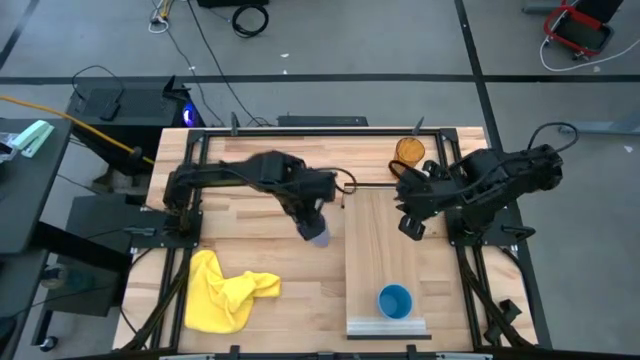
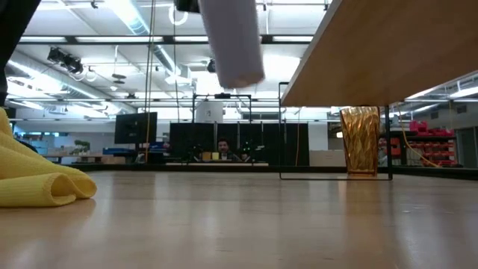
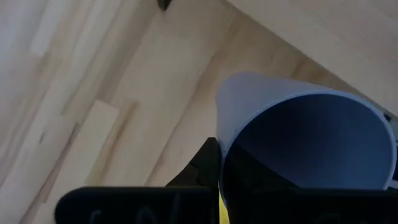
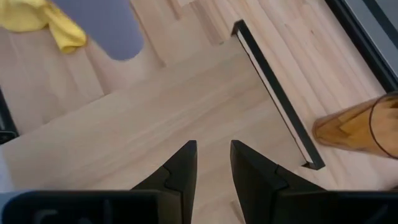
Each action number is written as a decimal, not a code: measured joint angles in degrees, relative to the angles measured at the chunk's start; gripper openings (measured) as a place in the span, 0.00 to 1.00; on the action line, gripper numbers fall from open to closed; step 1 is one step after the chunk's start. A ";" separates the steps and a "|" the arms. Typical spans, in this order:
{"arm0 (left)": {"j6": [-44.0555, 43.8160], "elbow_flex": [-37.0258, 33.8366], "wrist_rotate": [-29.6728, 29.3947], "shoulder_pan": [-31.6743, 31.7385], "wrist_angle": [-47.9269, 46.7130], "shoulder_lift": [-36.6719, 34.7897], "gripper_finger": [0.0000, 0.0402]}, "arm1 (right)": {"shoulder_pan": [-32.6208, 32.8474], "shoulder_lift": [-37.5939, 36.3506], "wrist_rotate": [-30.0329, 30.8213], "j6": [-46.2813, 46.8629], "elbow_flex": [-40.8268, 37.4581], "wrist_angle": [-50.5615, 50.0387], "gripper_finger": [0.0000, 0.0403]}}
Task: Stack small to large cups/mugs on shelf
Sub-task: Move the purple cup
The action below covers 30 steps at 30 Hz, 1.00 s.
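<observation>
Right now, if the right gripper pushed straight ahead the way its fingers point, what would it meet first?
Most likely the shelf: the right gripper, jaws open, points down at its bare wood. The lavender cup and amber tumbler sit off that line.

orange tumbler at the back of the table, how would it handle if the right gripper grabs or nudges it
The orange tumbler stands tall and narrow, so a push near its rim would probably tip it. It looks like thin translucent plastic, so likely light. Its ribbed wall may help the right gripper hold it without slipping.
</observation>
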 joint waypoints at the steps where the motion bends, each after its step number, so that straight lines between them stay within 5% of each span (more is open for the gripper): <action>1: 0.01 -1.24 -0.03 -0.16 0.30 0.16 0.02 | -0.66 0.05 -0.25 -0.49 -0.08 0.27 0.26; 14: -0.99 -20.48 2.93 -0.47 14.70 0.88 0.02 | -5.26 0.50 -3.57 -7.42 -0.08 5.07 0.26; 30: -3.48 -25.27 1.18 -0.38 18.21 0.89 0.03 | -5.21 0.50 -3.58 -8.29 -0.06 5.11 0.26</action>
